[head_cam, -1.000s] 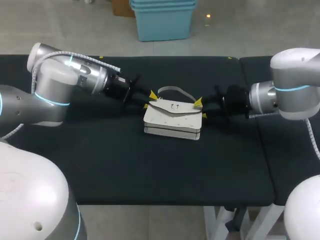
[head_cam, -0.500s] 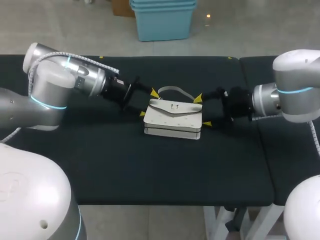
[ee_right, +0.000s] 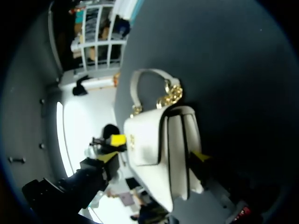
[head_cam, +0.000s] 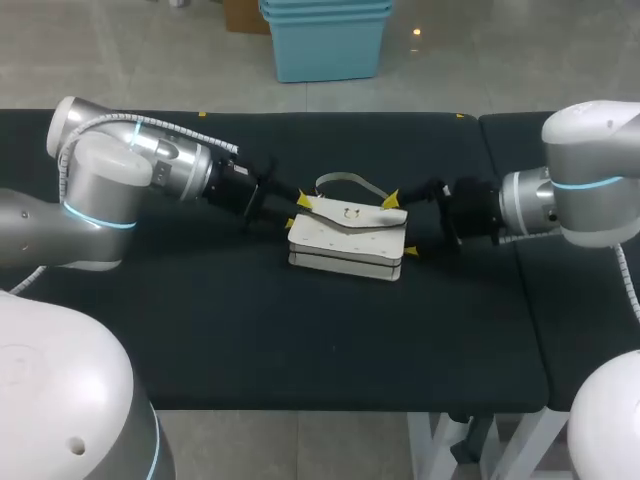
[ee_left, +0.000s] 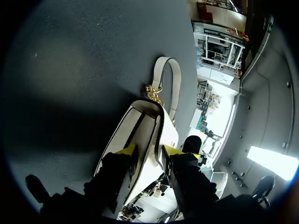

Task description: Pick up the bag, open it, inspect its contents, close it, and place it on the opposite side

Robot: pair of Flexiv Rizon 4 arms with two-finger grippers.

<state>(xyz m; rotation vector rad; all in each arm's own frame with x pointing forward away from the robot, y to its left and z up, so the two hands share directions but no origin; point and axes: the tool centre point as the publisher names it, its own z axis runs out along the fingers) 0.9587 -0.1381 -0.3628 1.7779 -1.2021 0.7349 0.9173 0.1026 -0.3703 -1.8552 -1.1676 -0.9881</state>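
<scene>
A white handbag [head_cam: 345, 240] with a flap, a gold clasp and a short handle [head_cam: 340, 180] lies at the middle of the black table [head_cam: 250, 330]. My left gripper [head_cam: 297, 212] is at the bag's left end. In the left wrist view its fingers [ee_left: 126, 150] press that end of the bag [ee_left: 145, 112] from both sides, so the left gripper [ee_left: 150, 150] is shut on it. My right gripper [head_cam: 400, 225] stands wide open around the right end. In the right wrist view, the right gripper [ee_right: 159, 148] has one tip on each side of the bag [ee_right: 149, 135], near the gold chain [ee_right: 170, 95].
A second black table [head_cam: 570, 300] joins the first at the right, with a seam between them. Open tabletop lies in front of the bag and to both sides, as far as the front edge.
My left gripper spread wide, then narrowed onto the bag's left end. My right gripper opened wide and stayed so. The bag has barely shifted.
</scene>
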